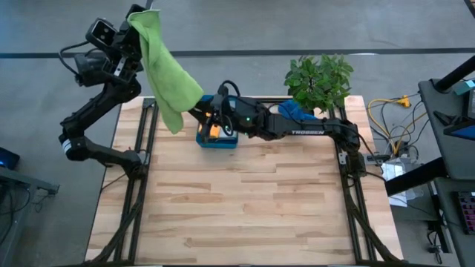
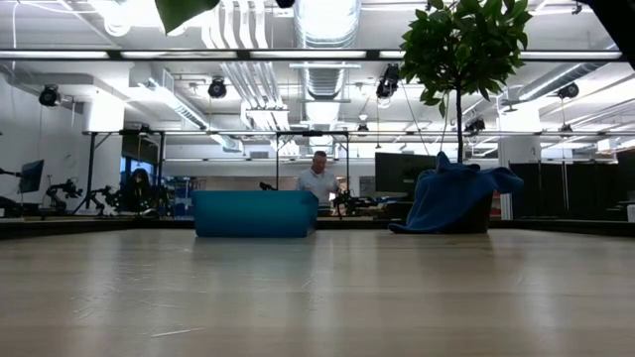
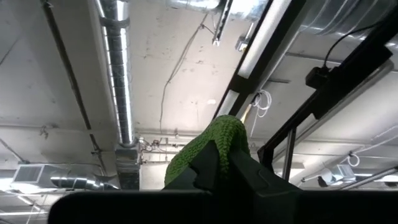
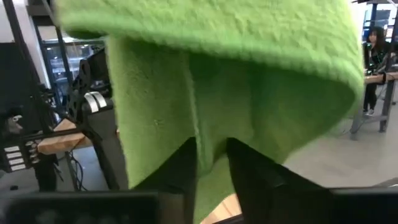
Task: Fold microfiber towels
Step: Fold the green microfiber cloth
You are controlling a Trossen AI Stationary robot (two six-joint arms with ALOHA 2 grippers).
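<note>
While my left gripper (image 1: pixel 138 16) clamps the lime green towel (image 1: pixel 165 70) up high, it hangs long-axis down. My right gripper (image 4: pixel 211 165) sits at its lower edge, fingers closing around it.

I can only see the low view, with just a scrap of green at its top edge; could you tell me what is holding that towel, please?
Observer: The left gripper is shut on the top of the lime green towel, high over the table's far left corner, and the cloth hangs down from it.
Operator: Thank you. Where is the right arm?
Observer: The right gripper reaches across the far side, above the teal tray, and meets the towel's hanging lower part.
Operator: Is anything inside the tray?
Observer: From above, an orange towel shows in it, partly under the right arm.
</note>
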